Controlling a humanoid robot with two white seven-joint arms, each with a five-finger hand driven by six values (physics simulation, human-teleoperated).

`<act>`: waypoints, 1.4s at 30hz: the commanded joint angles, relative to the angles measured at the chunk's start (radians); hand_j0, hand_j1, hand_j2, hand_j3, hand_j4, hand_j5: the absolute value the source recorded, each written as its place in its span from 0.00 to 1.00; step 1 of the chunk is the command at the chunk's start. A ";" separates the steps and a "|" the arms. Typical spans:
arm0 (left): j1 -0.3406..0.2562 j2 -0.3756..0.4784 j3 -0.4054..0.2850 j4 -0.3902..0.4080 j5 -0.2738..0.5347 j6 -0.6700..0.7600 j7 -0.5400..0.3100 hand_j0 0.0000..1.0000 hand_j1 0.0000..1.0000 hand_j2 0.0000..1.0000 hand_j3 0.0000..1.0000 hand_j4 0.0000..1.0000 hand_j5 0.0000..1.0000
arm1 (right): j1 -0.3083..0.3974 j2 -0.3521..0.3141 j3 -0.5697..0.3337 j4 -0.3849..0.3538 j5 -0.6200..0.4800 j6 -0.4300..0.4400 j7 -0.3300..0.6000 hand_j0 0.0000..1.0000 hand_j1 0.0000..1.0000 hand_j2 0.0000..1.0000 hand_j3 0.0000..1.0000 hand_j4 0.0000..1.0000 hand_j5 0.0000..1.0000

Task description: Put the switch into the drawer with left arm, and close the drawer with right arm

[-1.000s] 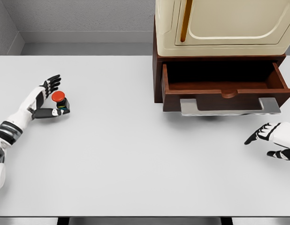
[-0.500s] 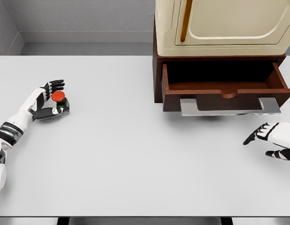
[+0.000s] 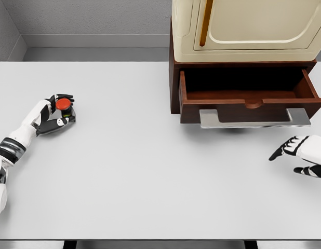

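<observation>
Items: one switch [image 3: 63, 108], one drawer [image 3: 250, 97], two hands. Switch has a round red button on a small dark base; it sits at the far left of the white table [image 3: 139, 171], enclosed by the curled fingers of the left hand [image 3: 52, 115]. Drawer is brown, pulled open, with a grey bar handle [image 3: 254, 118], under a cream cabinet [image 3: 249, 26]. Right hand [image 3: 302, 154] rests near the right edge, fingers loosely spread, holding nothing. Broad bare tabletop lies between switch and drawer.
</observation>
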 commanded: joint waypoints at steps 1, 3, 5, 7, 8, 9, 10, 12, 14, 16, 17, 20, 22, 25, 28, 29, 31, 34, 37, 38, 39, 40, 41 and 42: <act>0.000 -0.001 0.000 -0.001 0.001 0.002 0.000 0.61 0.61 0.61 0.61 0.61 0.61 | 0.000 -0.002 0.000 0.000 -0.007 0.002 0.000 0.71 0.71 0.71 0.71 0.71 0.71; 0.002 -0.001 0.000 -0.006 0.002 0.002 0.000 0.56 0.56 0.56 0.56 0.56 0.56 | 0.000 -0.002 0.000 0.000 -0.007 0.002 0.000 0.71 0.71 0.71 0.71 0.71 0.71; 0.000 -0.001 0.000 -0.009 0.002 0.002 0.000 0.49 0.49 0.49 0.49 0.49 0.49 | -0.002 -0.002 0.000 0.000 -0.007 0.002 0.000 0.71 0.71 0.71 0.71 0.71 0.71; 0.002 -0.001 0.000 -0.026 0.002 0.002 -0.002 0.46 0.46 0.46 0.46 0.46 0.46 | -0.002 0.000 0.000 0.000 -0.007 0.002 0.000 0.71 0.71 0.71 0.71 0.71 0.71; 0.002 -0.001 0.000 -0.038 0.002 0.004 -0.002 0.45 0.45 0.45 0.45 0.45 0.45 | -0.002 0.000 0.000 0.000 -0.007 0.002 0.000 0.71 0.71 0.71 0.71 0.71 0.71; 0.002 0.001 0.000 -0.040 0.002 0.004 -0.002 0.45 0.45 0.45 0.45 0.45 0.45 | -0.002 0.000 0.000 0.000 -0.007 0.002 0.000 0.71 0.71 0.71 0.71 0.71 0.71; 0.002 0.001 0.000 -0.054 0.001 0.004 -0.002 0.45 0.45 0.45 0.45 0.45 0.45 | -0.002 0.000 0.000 0.000 -0.007 0.002 0.000 0.71 0.71 0.71 0.71 0.71 0.71; 0.002 0.001 -0.002 -0.074 -0.001 0.005 -0.002 0.43 0.43 0.43 0.43 0.43 0.43 | -0.002 0.000 0.000 0.000 -0.007 0.002 0.000 0.71 0.71 0.71 0.71 0.71 0.71; 0.000 0.007 -0.005 -0.077 -0.001 0.005 -0.002 0.43 0.43 0.43 0.43 0.43 0.43 | -0.002 0.000 0.000 0.000 -0.007 0.002 0.000 0.71 0.71 0.71 0.71 0.71 0.71; 0.000 0.009 -0.008 -0.084 -0.001 0.005 -0.003 0.43 0.43 0.43 0.43 0.43 0.43 | -0.002 0.000 0.000 -0.002 -0.007 0.002 0.000 0.71 0.71 0.71 0.71 0.71 0.71; 0.000 0.009 -0.008 -0.106 -0.004 0.010 -0.003 0.43 0.43 0.43 0.43 0.43 0.43 | -0.002 0.000 0.000 0.000 -0.007 0.002 0.000 0.71 0.71 0.71 0.71 0.71 0.71; 0.002 0.009 -0.008 -0.136 -0.010 0.014 -0.005 0.43 0.43 0.43 0.43 0.43 0.43 | -0.002 0.000 0.000 -0.002 -0.007 0.002 0.000 0.71 0.71 0.71 0.71 0.71 0.71; 0.002 0.009 -0.009 -0.147 -0.010 0.014 -0.006 0.43 0.43 0.43 0.43 0.43 0.43 | -0.002 0.000 0.000 -0.002 -0.007 0.002 0.000 0.71 0.71 0.71 0.71 0.71 0.71; 0.003 0.009 -0.009 -0.175 -0.018 0.014 -0.006 0.43 0.43 0.43 0.43 0.43 0.43 | -0.002 0.003 -0.008 -0.002 -0.007 0.002 0.000 0.71 0.71 0.71 0.71 0.71 0.71; 0.017 0.010 -0.009 -0.219 -0.018 0.014 -0.006 0.43 0.43 0.43 0.43 0.43 0.43 | -0.002 0.006 -0.018 -0.002 -0.007 0.002 0.001 0.71 0.71 0.71 0.71 0.71 0.71; 0.017 0.009 -0.011 -0.222 -0.018 0.014 -0.006 0.43 0.43 0.43 0.43 0.43 0.43 | -0.002 0.008 -0.018 -0.002 -0.007 0.002 0.000 0.71 0.71 0.71 0.71 0.71 0.71; 0.015 0.009 -0.025 -0.230 -0.018 0.017 -0.006 0.43 0.43 0.43 0.43 0.43 0.43 | -0.002 0.008 -0.020 0.000 -0.007 0.002 0.000 0.71 0.71 0.71 0.71 0.71 0.71; 0.015 0.010 -0.040 -0.259 -0.018 0.017 -0.006 0.43 0.43 0.43 0.43 0.43 0.43 | -0.002 0.006 -0.018 0.000 -0.007 0.002 0.001 0.71 0.71 0.71 0.71 0.71 0.71; 0.015 0.009 -0.054 -0.290 -0.018 0.017 -0.006 0.43 0.43 0.43 0.43 0.43 0.43 | -0.002 0.006 -0.018 -0.002 -0.007 0.002 0.000 0.71 0.71 0.71 0.71 0.71 0.71; 0.015 0.009 -0.060 -0.296 -0.018 0.017 -0.006 0.43 0.43 0.43 0.43 0.43 0.43 | -0.002 0.006 -0.018 -0.002 -0.007 0.002 0.001 0.71 0.71 0.71 0.71 0.71 0.71; 0.015 0.006 -0.062 -0.302 -0.018 0.017 -0.006 0.43 0.43 0.43 0.43 0.43 0.43 | -0.002 0.006 -0.018 -0.002 -0.007 0.002 0.000 0.71 0.71 0.71 0.71 0.71 0.71; 0.015 0.003 -0.062 -0.308 -0.019 0.017 -0.006 0.43 0.43 0.43 0.43 0.43 0.43 | -0.002 0.006 -0.018 -0.002 -0.007 0.002 0.000 0.71 0.71 0.71 0.71 0.71 0.71; 0.015 -0.001 -0.063 -0.310 -0.019 0.017 -0.006 0.43 0.43 0.43 0.43 0.43 0.43 | -0.002 0.006 -0.018 -0.002 -0.007 0.002 0.001 0.71 0.71 0.71 0.71 0.71 0.71; 0.012 -0.001 -0.086 -0.311 -0.019 0.017 -0.006 0.43 0.43 0.43 0.43 0.43 0.43 | -0.002 0.006 -0.018 -0.002 -0.007 0.002 0.000 0.71 0.71 0.71 0.71 0.71 0.71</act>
